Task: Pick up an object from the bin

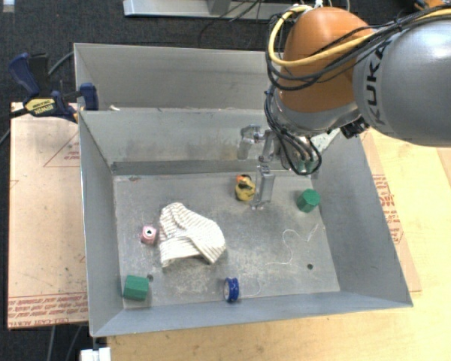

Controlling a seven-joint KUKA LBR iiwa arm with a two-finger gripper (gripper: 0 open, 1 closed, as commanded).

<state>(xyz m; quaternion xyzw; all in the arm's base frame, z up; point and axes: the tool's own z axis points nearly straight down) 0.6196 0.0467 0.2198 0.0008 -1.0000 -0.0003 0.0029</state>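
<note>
Grey metal bin (pixel 210 138), contents logged left to right relative to the gripper (pixel 261 200). Far left of it and toward the front wall: green block (pixel 135 287), lying flat. Left of it and a little forward: pink spool (pixel 149 235), round face up, just beside a crumpled striped cloth (pixel 189 234) whose long axis runs from back-left to front-right. Forward and slightly left, near the front wall: small blue object (pixel 231 289). Just beside the gripper on its left: small yellow-and-dark object (pixel 245 188), on the bin floor near the back slope; too small and lumpy to give a long axis or heading. Gripper is down at floor level; wide or narrow cannot be told. Right and forward: loose white thread (pixel 293 247). Right, near: second green block (pixel 308 200).
</note>
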